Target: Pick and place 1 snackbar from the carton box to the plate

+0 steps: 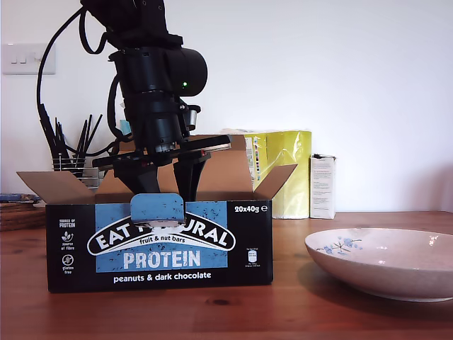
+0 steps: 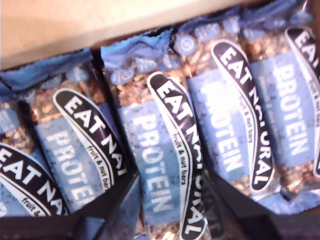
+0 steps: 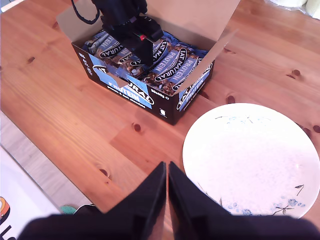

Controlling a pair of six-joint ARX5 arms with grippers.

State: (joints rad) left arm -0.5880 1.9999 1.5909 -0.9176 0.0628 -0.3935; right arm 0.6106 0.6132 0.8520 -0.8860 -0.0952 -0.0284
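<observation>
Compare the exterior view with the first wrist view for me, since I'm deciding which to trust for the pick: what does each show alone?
Only the exterior view shows the plate, empty, the carton box from outside, and my first gripper lowered into it. Only the first wrist view shows the snackbar between open fingers, among other bars. Both show the box's brown cardboard.

Carton box [image 1: 159, 244] – printed cardboard, slight sheen outside, raw brown matt flaps. Snackbar [image 2: 162, 165] wrappers – glossy crinkled plastic film, part clear. Plate [image 1: 386, 261] – glazed speckled ceramic, smooth. Table [image 3: 60, 115] – knotty pine, satin finish. Gripper fingers [image 3: 145, 205] – matt black plastic.
</observation>
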